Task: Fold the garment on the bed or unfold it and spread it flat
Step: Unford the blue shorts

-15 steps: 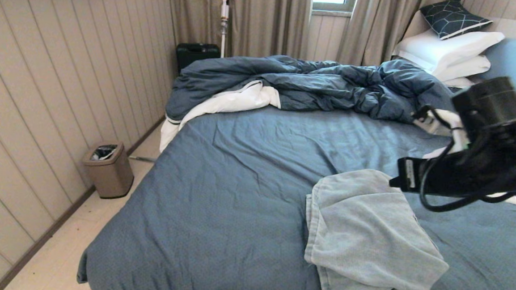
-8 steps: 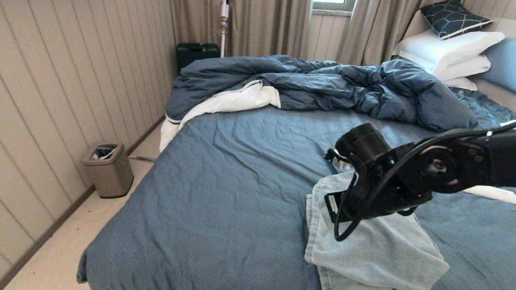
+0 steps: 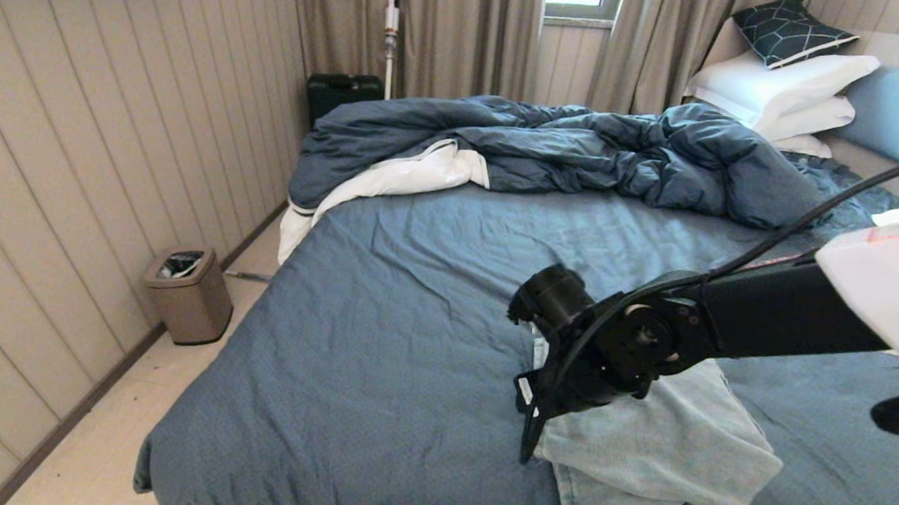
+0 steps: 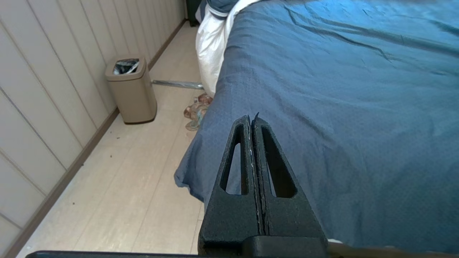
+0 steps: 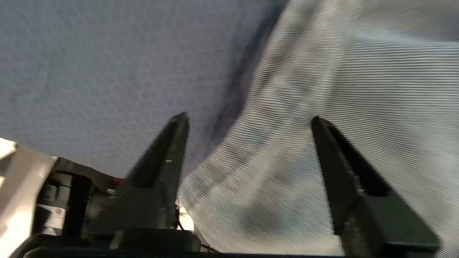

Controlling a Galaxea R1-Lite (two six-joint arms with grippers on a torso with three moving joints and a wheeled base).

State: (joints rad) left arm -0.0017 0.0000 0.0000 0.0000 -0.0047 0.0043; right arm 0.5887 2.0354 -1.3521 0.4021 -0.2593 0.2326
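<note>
The garment [image 3: 663, 453], pale blue denim shorts, lies folded near the front right of the bed [image 3: 414, 321]. My right arm reaches in from the right, and my right gripper [image 3: 532, 425] hangs at the garment's left edge. In the right wrist view the right gripper [image 5: 249, 118] is open, its fingers straddling the garment's edge [image 5: 304, 107] where it meets the sheet [image 5: 89, 71]; nothing is gripped. My left gripper [image 4: 251, 116] is shut and empty, held above the bed's near left corner [image 4: 340, 107]. It is out of the head view.
A crumpled dark blue duvet [image 3: 550, 145] with white lining fills the bed's far end. White pillows [image 3: 779, 89] and a dark cushion [image 3: 791, 31] are stacked at the headboard. A tan bin [image 3: 189, 295] stands on the floor by the panelled wall on the left.
My right arm has swung from the right side leftward and down across the garment to its left edge. The garment lies as before.
</note>
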